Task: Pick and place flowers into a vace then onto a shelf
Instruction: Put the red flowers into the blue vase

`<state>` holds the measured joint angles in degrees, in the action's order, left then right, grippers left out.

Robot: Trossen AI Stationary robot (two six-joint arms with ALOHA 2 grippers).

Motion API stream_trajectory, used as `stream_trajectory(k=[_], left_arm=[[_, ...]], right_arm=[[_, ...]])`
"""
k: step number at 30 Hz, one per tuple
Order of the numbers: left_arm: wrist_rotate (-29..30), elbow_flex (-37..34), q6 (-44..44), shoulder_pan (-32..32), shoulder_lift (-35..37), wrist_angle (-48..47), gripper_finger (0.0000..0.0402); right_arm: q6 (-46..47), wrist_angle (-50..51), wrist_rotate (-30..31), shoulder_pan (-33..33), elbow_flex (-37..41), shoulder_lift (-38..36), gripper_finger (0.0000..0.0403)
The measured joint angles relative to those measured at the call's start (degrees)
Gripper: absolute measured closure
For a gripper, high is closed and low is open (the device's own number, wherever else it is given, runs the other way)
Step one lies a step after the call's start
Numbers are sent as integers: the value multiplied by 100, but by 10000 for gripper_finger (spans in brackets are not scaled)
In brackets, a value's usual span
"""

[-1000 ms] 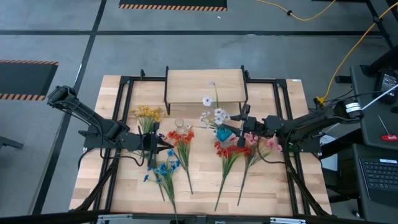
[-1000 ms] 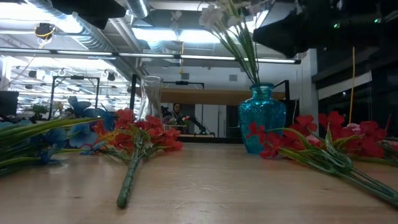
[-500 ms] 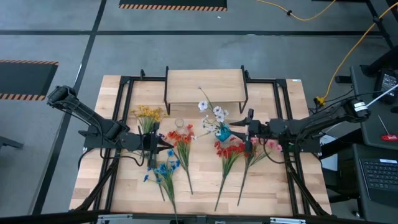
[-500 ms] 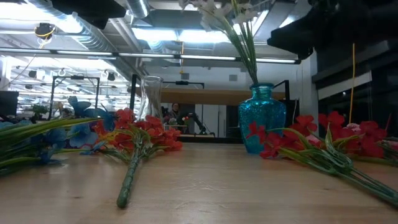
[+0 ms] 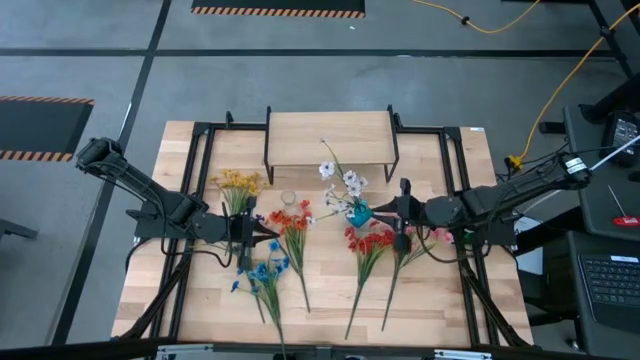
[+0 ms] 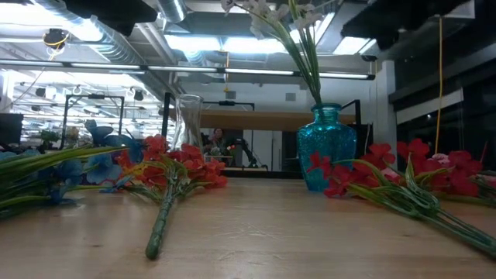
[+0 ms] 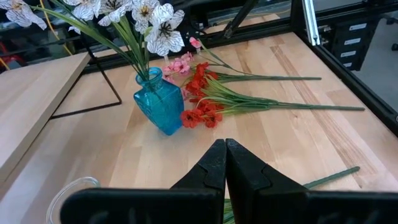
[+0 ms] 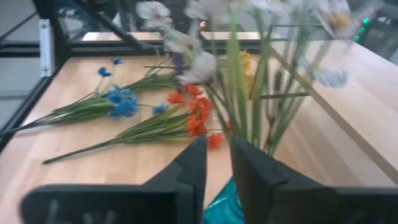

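White flowers (image 5: 340,183) on thin green stems stand in a faceted, translucent teal glass vase (image 5: 358,213) near the middle of the pale wooden bench (image 5: 430,290), just in front of the shelf (image 5: 328,136) with its light plank top and thin black legs. Red sprays (image 5: 368,243) lie flat beside the vase; orange-red (image 5: 292,219), blue (image 5: 262,272) and yellow (image 5: 238,182) ones lie farther left. The right claw (image 5: 401,213) hangs just beside the vase, fingers slightly spread. The left claw (image 7: 225,163) rests pressed together over the bench.

The table (image 5: 440,290) carries loose flowers (image 5: 290,225) at centre, a blue vase (image 5: 358,213), a glass vase (image 5: 288,198), and the shelf (image 5: 300,135) at upper centre.
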<state>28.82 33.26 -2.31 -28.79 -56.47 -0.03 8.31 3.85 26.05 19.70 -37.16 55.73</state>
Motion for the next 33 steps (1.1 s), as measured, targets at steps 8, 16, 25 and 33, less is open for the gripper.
stream_trajectory(k=[8, 16, 25, 33], left_arm=[[4, 0, 58, 2, 0, 0, 398], [4, 0, 58, 2, 0, 7, 398], [4, 0, 58, 2, 0, 29, 398], [4, 0, 58, 2, -1, 42, 398]], right_arm=[[766, 1178, 340, 553, -748, 329, 393], [1783, 1543, 342, 940, -752, 1023, 399], [2716, 1665, 232, 1372, -752, 1450, 400], [3972, 2759, 179, 1599, -1410, 2024, 401]])
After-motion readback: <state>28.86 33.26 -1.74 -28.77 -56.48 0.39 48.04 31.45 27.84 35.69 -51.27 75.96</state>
